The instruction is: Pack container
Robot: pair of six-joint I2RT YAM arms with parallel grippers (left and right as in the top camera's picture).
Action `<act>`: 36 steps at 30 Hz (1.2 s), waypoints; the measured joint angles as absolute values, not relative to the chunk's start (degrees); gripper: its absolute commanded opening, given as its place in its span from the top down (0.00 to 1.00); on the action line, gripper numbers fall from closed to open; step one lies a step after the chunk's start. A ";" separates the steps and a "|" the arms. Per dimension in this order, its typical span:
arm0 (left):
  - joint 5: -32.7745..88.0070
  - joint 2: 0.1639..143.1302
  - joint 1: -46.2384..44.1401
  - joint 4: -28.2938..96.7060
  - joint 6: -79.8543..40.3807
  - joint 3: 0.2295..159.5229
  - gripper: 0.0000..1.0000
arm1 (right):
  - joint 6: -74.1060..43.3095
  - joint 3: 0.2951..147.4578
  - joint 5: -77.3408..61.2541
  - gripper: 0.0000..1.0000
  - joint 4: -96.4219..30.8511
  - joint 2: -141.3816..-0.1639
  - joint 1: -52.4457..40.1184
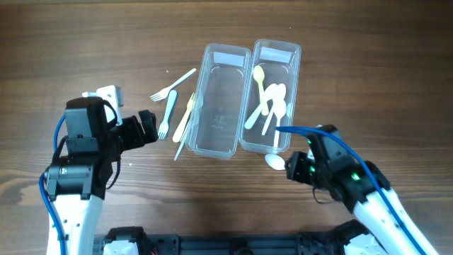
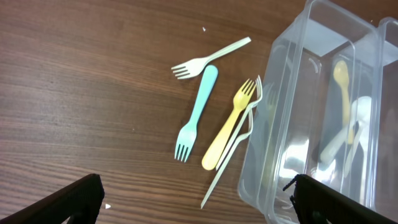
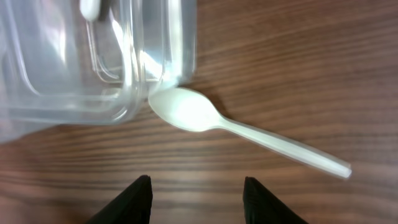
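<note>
Two clear plastic containers stand side by side. The left container (image 1: 219, 99) looks empty; the right container (image 1: 272, 92) holds several pale spoons (image 1: 270, 106). Left of them lie a white fork (image 1: 172, 85), a blue fork (image 1: 167, 113), a yellow fork (image 1: 184, 117) and two more white forks; the blue fork (image 2: 198, 112) and yellow fork (image 2: 230, 124) also show in the left wrist view. A white spoon (image 3: 242, 127) lies on the table at the right container's near corner, also in the overhead view (image 1: 274, 161). My left gripper (image 1: 145, 127) is open and empty beside the forks. My right gripper (image 3: 196, 193) is open just short of the white spoon.
The wooden table (image 1: 354, 64) carries nothing else. The container's corner (image 3: 149, 74) touches the white spoon's bowl. A blue cable (image 1: 333, 142) runs along the right arm.
</note>
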State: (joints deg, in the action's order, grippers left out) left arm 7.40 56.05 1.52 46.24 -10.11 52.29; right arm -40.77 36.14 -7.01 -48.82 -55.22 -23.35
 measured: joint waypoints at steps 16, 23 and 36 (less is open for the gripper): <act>7.40 56.05 1.52 46.28 -10.11 52.31 0.00 | -70.54 34.02 -5.69 0.70 -54.68 -55.42 -23.40; 7.40 56.05 1.52 46.33 -10.11 52.31 0.00 | -78.04 32.69 -9.96 0.71 -45.95 -62.41 -23.44; 7.40 56.05 1.52 47.57 -10.11 52.31 0.00 | -92.77 32.69 -12.86 0.62 -46.57 -65.58 -23.44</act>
State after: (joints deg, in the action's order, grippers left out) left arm 7.40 56.05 1.52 47.57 -10.11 52.31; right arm -92.77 32.69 -12.86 -46.57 -65.58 -23.44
